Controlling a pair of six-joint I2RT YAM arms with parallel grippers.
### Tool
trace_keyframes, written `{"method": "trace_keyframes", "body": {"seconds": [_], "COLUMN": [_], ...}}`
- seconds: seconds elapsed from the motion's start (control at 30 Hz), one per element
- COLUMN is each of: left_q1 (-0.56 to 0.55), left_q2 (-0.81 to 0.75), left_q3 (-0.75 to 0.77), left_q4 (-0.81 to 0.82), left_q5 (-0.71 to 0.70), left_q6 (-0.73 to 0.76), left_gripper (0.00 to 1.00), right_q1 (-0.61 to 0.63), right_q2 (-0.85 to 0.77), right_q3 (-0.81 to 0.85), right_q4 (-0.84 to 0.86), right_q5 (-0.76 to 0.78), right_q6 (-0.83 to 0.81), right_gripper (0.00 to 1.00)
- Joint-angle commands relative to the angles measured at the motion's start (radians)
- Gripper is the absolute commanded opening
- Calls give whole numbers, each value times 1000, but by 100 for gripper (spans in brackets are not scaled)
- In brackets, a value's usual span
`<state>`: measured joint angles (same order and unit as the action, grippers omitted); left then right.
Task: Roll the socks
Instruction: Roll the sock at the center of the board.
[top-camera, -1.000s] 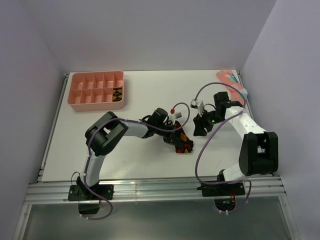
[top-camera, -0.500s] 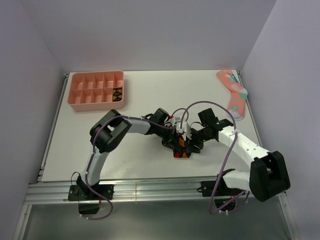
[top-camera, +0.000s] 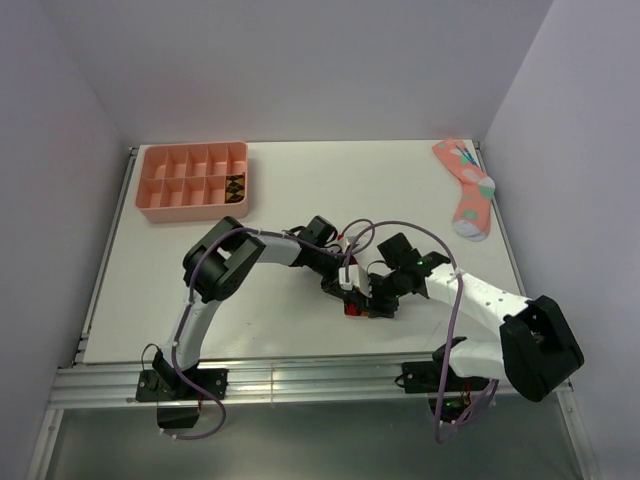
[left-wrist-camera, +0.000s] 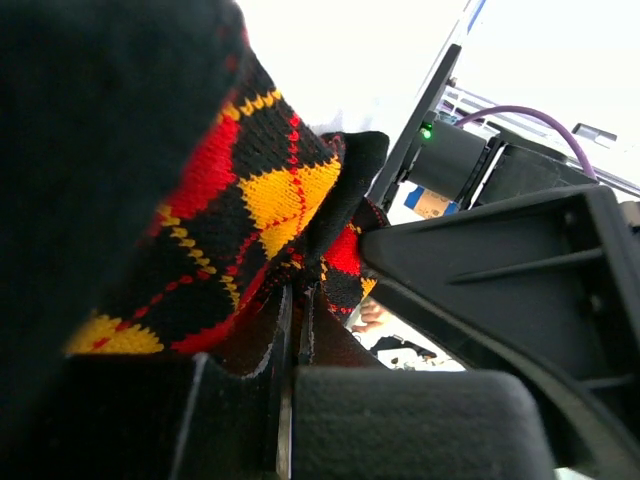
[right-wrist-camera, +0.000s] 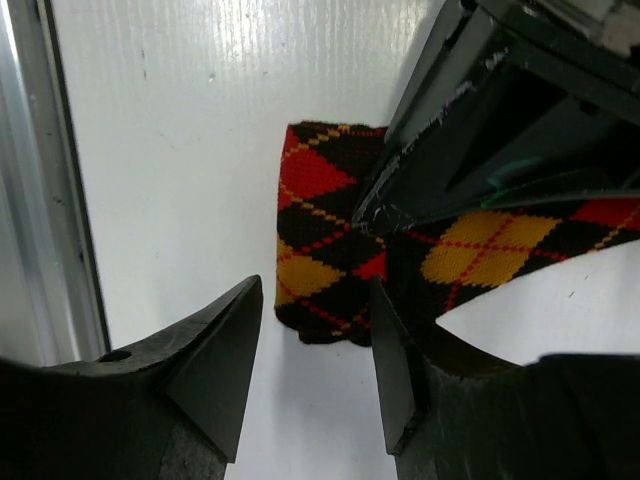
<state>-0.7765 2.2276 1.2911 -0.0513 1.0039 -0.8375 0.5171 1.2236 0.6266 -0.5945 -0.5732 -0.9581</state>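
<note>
Black-and-red sock (right-wrist-camera: 320, 250): lies on the white table (top-camera: 200, 290), a little toward 5 o'clock from the middle. It is dark with red and orange diamonds, and its end is folded over.
Left gripper (left-wrist-camera: 292, 335): pinched tight on the sock's cloth. In the top view it reaches in from the 10 o'clock side.
Right gripper (right-wrist-camera: 315, 300): fingers stand apart, one on each side of the folded end. I cannot tell if they touch it. It comes in from the 4 o'clock side.
Other dark sock (top-camera: 235, 186): sits in the pink tray (top-camera: 160, 212), in the near row — the slot at the right end.
Tray: at 10 o'clock on the table.
Pink sock (top-camera: 467, 190): lies flat at 2 o'clock, well apart from both arms.
</note>
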Motion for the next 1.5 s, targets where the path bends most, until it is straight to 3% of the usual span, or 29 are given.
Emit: {"method": "trace_keyframes", "body": {"seconds": [0.0, 0.27, 0.5, 0.73, 0.9, 1.47], "left_q1": [6, 16, 19, 17, 16, 17], "left_q2": [58, 63, 53, -89, -134, -252], "left_q3": [-9, -13, -56, -223, -357, -641], "left_q4": [-82, -56, 33, 351, 742, 1369], "left_q5": [-97, -77, -93, -273, -368, -628], "left_q6": [38, 32, 11, -95, -212, -293], "left_gripper": [0, 0, 0, 24, 28, 33], "right_q1": [41, 61, 61, 55, 49, -37], "right_q2": [8, 80, 155, 272, 344, 490], "right_q3": [-27, -31, 1, 94, 133, 260], "right_q4": [87, 130, 102, -22, -57, -247], "right_q5": [55, 87, 72, 26, 16, -42], "right_q6": [25, 47, 61, 78, 105, 36], "right_gripper": [54, 45, 31, 24, 23, 23]}}
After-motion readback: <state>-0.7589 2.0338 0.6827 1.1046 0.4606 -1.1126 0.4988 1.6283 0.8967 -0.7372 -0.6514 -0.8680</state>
